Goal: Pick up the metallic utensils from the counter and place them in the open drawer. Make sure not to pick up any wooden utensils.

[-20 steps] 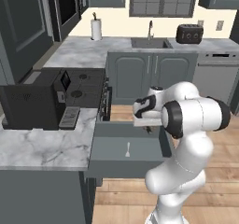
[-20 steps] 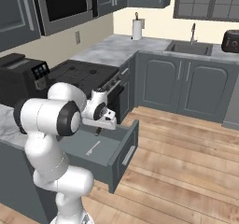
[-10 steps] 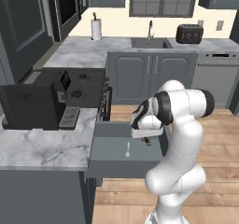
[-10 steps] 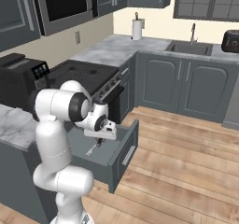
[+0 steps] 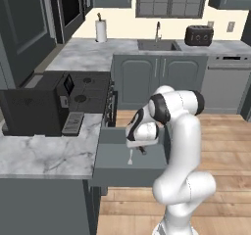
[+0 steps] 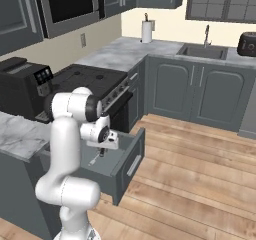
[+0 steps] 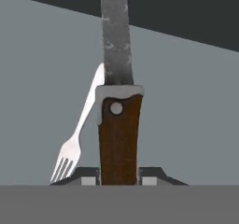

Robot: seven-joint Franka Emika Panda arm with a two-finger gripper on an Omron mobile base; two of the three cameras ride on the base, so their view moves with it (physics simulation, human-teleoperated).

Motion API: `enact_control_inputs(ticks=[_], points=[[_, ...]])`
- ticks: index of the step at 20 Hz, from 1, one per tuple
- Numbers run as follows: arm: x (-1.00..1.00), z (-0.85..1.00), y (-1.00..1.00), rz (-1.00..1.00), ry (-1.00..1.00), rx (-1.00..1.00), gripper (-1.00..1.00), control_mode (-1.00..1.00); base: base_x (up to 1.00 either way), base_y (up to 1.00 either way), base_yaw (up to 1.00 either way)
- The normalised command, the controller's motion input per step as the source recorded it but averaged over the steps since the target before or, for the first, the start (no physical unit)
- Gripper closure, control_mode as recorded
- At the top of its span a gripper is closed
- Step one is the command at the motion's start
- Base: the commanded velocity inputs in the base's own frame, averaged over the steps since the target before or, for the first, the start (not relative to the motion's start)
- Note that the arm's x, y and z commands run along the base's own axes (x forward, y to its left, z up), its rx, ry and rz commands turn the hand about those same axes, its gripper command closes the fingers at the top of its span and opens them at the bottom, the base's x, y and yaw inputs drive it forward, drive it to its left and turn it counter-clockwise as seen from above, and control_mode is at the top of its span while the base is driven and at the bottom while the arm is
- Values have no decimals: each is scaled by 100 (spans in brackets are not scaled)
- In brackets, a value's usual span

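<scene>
Slate-grey cabinets line the kitchen under a veined marble counter (image 5: 44, 153); a wood-plank floor (image 6: 200, 184) runs in front of them; on the marble sits a black coffee machine (image 5: 34, 109), with a dark stovetop (image 5: 90, 84) beyond it; further back, by the far wall, are a sink (image 5: 157, 44), a paper towel roll (image 5: 101, 31) and a dark toaster (image 5: 198, 35).

From the cabinet below the marble, the open drawer (image 5: 110, 163) is pulled out towards the floor; its flat front (image 6: 131, 159) shows in the right base view; the white arm bends down over it, and the gripper (image 5: 139, 148) hangs just above the drawer's inside.

In the hand view the gripper (image 7: 119, 178) is pinching the knife (image 7: 117, 120) by the end of its dark brown handle, a finger pressed on each side; the grey blade points away from the hand, roughly parallel to the drawer floor; the handle has one pale rivet near the blade.

A silver fork (image 7: 77, 139) lies flat on the grey drawer bottom, beside the knife and partly hidden behind it, tines towards the hand; the left base view shows it as a pale sliver (image 5: 130, 156) just beneath the gripper; whether the knife tip touches the drawer bottom cannot be told.
</scene>
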Motion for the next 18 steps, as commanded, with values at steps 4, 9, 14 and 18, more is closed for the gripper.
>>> enact_control_inputs(ticks=[4,9,14,18], points=[[81,-12,23,-1,0,0,100,-100,0,0,0],[9,-9,-19,0,0,0,100,-100,0,0,0],[-16,0,-23,0,0,2,100,-100,0,0,0],[-31,0,-2,7,0,4,100,-100,0,0,0]])
